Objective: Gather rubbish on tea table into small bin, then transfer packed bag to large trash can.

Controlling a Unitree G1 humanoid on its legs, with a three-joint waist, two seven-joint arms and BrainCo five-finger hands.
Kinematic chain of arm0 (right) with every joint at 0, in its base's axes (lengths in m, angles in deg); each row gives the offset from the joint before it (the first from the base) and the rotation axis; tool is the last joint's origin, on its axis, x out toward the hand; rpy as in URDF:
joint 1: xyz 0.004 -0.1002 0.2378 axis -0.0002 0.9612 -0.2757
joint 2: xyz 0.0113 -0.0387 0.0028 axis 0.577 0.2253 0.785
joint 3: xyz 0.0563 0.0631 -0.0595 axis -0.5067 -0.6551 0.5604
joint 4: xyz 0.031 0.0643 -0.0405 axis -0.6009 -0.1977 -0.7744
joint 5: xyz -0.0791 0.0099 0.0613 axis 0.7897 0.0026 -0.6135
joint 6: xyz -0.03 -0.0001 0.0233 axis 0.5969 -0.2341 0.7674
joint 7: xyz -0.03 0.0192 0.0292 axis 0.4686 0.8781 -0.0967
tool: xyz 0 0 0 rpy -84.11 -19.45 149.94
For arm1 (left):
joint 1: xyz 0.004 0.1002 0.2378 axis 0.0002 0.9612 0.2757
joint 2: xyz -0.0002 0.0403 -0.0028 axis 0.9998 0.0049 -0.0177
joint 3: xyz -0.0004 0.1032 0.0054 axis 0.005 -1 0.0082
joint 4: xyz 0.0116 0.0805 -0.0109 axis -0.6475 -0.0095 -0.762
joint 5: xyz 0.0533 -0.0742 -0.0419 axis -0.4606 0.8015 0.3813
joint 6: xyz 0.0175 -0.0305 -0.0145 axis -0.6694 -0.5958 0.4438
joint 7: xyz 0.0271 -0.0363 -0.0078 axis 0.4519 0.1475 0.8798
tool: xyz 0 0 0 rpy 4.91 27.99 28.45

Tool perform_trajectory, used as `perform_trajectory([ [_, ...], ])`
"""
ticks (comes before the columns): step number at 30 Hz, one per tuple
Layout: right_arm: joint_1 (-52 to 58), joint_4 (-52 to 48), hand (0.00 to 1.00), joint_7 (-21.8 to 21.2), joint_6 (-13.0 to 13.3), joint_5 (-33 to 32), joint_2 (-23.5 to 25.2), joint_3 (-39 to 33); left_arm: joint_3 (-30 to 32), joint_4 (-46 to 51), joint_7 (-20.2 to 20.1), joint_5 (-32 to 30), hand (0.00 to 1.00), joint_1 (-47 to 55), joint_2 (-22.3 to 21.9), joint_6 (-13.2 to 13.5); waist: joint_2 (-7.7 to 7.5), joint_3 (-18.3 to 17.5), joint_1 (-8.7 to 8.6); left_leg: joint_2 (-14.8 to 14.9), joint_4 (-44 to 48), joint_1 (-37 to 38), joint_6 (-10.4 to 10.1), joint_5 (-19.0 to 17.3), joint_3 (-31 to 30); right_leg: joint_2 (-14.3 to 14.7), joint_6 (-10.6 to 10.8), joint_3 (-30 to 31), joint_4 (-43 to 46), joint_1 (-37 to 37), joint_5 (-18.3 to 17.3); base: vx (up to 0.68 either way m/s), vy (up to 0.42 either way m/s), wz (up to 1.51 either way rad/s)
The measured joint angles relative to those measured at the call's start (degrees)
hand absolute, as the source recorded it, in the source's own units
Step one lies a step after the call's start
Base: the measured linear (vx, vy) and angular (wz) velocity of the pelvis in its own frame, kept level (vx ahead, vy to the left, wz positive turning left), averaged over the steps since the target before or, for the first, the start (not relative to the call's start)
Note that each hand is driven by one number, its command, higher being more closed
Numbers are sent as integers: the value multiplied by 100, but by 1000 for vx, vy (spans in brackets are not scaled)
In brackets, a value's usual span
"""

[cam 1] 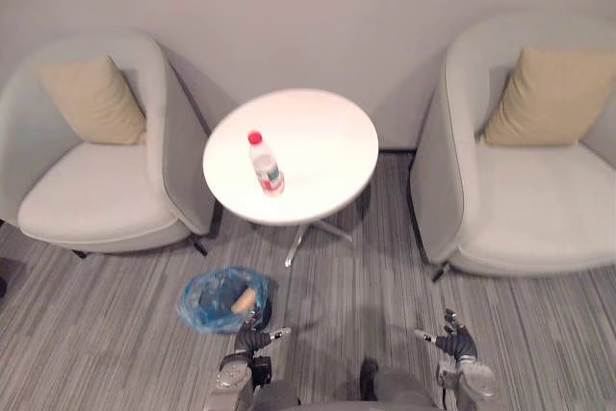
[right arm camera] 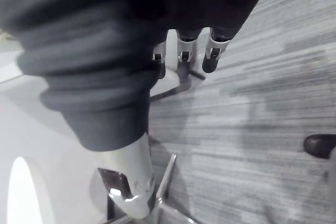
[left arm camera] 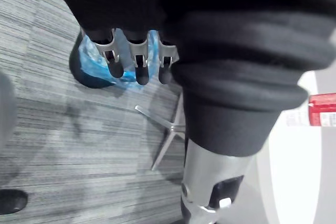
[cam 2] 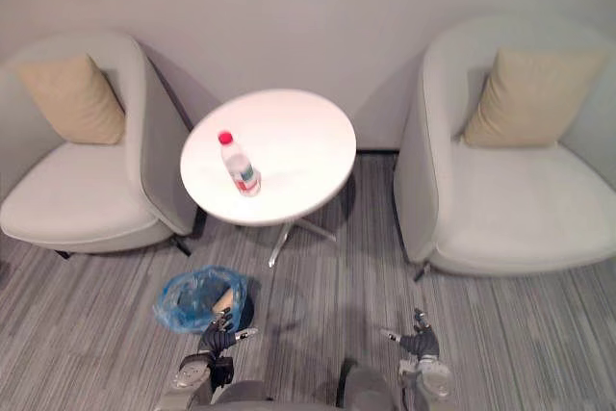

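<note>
Red-capped bottle (cam 1: 266, 166), label (cam 1: 272, 178) print apparently unreadable

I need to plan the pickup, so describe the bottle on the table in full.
The bottle is small and made of clear plastic, with a red cap screwed on and a label with red and green on it round the lower body. It seems to stand upright, cap up, though the view from above leaves some doubt. It sits a little left of the middle of the round white table, away from the edge. Only the tabletop touches it.

Soft, even overhead light casts faint shadows beneath the table (cam 1: 322, 127).
</note>
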Motion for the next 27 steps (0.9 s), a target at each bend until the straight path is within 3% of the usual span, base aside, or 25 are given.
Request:
perform_trajectory([
  [2, -2, -34, 0, 10, -1, -3, 9, -10, 1, 52, 3, 2, 0, 27, 9, 0, 7, 3, 29, -42, -476, -332, 121, -96, 294, -39, -12, -49, -243, 226, -25, 179, -54, 19],
  [5, 18, -26, 0, 16, -10, -13, -6, -176, -29, 59, -1, 1, 0, 40, 6, -7, 9, 12, 155, -364, -2417, -413, -19, 52, 477, -166, 150, -131, -332, 412, -61, 225, 36, 18],
  [6, 47, -7, 0, 32, -17, -16, -14, -262, -47, 61, -2, 1, 0, 67, 5, -8, 79, -5, 151, -493, -3454, -307, -83, 625, 532, -156, 265, -234, -334, 514, -161, 288, 98, 32],
  [7, 46, 14, 0, 50, -19, -16, -70, -277, -51, 64, 0, 0, 0, 95, -1, -8, 137, -26, 152, -501, -3737, -292, -86, 984, 551, -101, 314, -241, -325, 541, -206, 282, 136, 26],
  [8, -1, 144, 0, 94, -24, -16, -104, -284, -50, 42, 1, -1, 0, 130, 37, -15, 182, -26, 161, -516, -3884, -233, 395, 1285, 572, -70, 394, -206, -315, 623, -304, 269, 139, 9],
  [10, -60, 187, 0, 100, -35, -14, -36, -218, -43, 54, 4, -1, 0, 169, 162, -30, -155, -45, 198, -833, -3997, -119, 483, 1157, 600, -374, 572, -163, -284, 681, -495, 290, 137, 16],
  [12, -125, 191, 0, 98, -37, 9, -10, -220, -55, 56, -2, -2, 0, 184, 167, -27, -271, -53, 245, -1050, -3955, -79, 548, 857, 620, -606, 706, -163, -48, 667, -722, 194, 93, 13],
  [14, -122, 284, 0, 84, -48, 39, -24, -217, -66, 42, -1, 0, 0, 187, 154, -33, -274, -66, 300, -1268, -3970, 158, 613, 629, 662, -857, 884, 49, 710, 534, -901, 274, 129, 5],
  [15, -156, 317, 0, 78, -78, 76, -10, -159, -87, 38, -4, 0, 0, 242, 158, -32, -266, -78, 288, -1359, -4081, 380, 675, 562, 635, -966, 998, 318, 1686, 208, -838, 267, 114, 11],
  [17, -155, 325, 0, 54, -104, 140, 62, -120, -220, 39, -3, 0, 0, 238, 273, -33, -206, -117, 245, -1445, -4102, 609, 772, 460, 472, -1065, 1261, 506, 2799, -200, -700, 298, 61, 43],
  [18, -167, 344, 0, -4, -132, 169, 84, -120, -264, 39, -2, 0, 0, 206, 357, -34, -243, -124, 168, -1462, -4069, 714, 859, 380, 285, -1041, 1068, 583, 3243, -430, -895, 298, 9, 67],
  [20, -174, 346, 0, -20, -132, 179, 49, -125, -253, 38, 3, 1, 0, 202, 382, -35, -277, -140, 134, -1434, -4061, 853, 804, 393, -20, -905, 845, 571, 3076, -748, -1122, 349, -74, 86],
  [23, -167, 374, 0, -20, -134, 178, -22, -127, -234, 38, 3, 4, 0, 171, 360, -37, -254, -130, 125, -1288, -4058, 952, 787, 388, -370, -608, 796, 919, 2351, -1048, -1135, 235, -137, 74],
  [25, -148, 369, 0, -16, -132, 177, -2, -126, -233, 32, 3, 4, 0, 212, 401, -28, -329, -149, 127, -1219, -4014, 1022, 542, 347, -574, -405, 829, 1449, 1254, -1017, -737, 215, -212, 79],
  [26, -98, 367, 0, -17, -129, 173, 40, -126, -231, 29, 3, 4, 0, 201, 467, -20, -534, -153, 129, -1341, -3956, 1079, 360, 226, -672, -533, 757, 1611, 787, -967, 75, 205, -272, 77],
  [27, -130, 436, 0, -9, -137, 170, -7, -145, -196, -181, -4, 4, 0, 145, 335, -36, -434, -154, 134, -1196, -3867, 1104, 228, 126, -855, -453, 745, 1396, 943, -893, 43, 231, -325, 62],
])
